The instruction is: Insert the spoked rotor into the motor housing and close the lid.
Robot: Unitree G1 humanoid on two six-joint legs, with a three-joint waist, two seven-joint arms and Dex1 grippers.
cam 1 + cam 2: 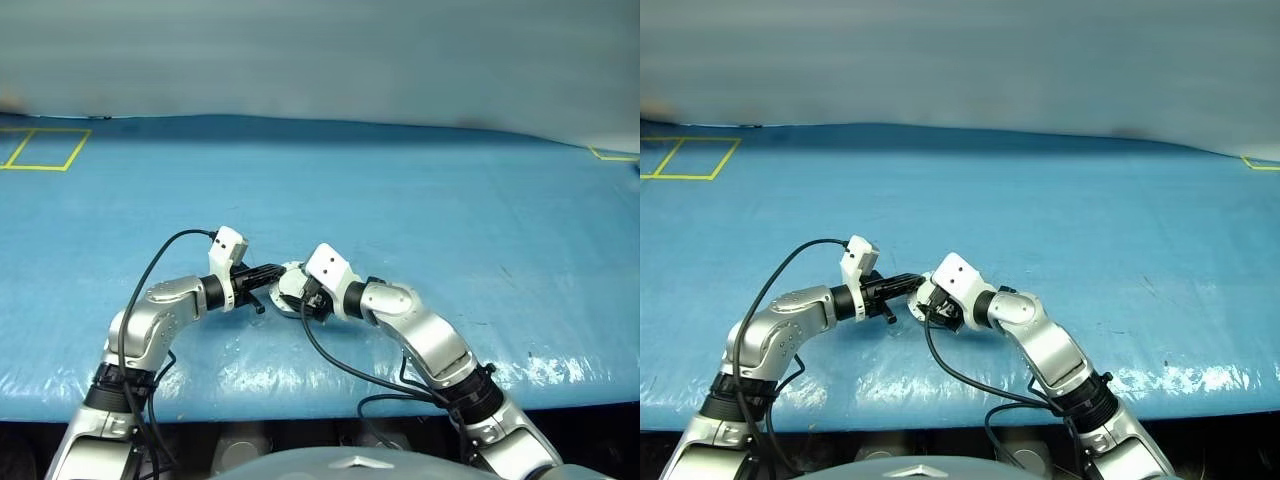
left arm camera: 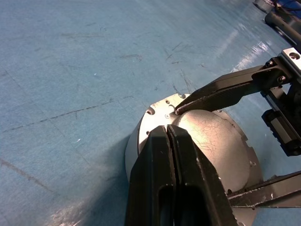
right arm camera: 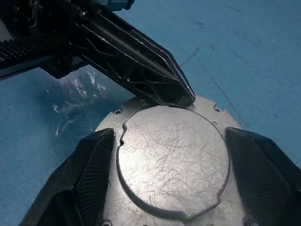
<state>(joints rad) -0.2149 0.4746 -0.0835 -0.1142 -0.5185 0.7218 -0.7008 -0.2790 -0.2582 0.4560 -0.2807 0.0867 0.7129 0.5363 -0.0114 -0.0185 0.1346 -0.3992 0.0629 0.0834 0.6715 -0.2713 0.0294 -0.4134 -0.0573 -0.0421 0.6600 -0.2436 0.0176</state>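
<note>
- Motor housing [image 3: 141,207] sits on the counter [image 1: 420,200] close to the near edge, between the two end effectors. Its lid [image 3: 171,157] lies flat on top of it, plain scratched grey face up, so the inside of the housing is covered and I cannot tell what is in it.
- A flange with small screw holes shows around the lid in both wrist views. The lid's rim has a small notch on one side.
- Right end effector [image 3: 171,188]: wide open, one black finger on each side of the housing. The fingers [image 3: 89,174] stand just beside the rim; whether they touch it I cannot tell. It grips nothing.
- Left end effector [image 2: 170,132]: closed, fingers pressed together with nothing between them. Its tip rests at the edge of the lid, on the side opposite the right end effector; seen from the right wrist camera the tip meets the lid's far rim.
- In the head views the two end effectors meet tip to tip over the housing [image 1: 290,290], left arm coming in from the left, right arm from the right.
- Counter surface: blue sheeting, scuffed with fine dark scratches, glossy and wrinkled along the near edge.
- Farther back: yellow tape rectangle [image 1: 45,148] at the far left of the counter, a short yellow tape corner [image 1: 612,154] at the far right.
- Beyond the counter: a plain pale wall [image 1: 320,60].
</note>
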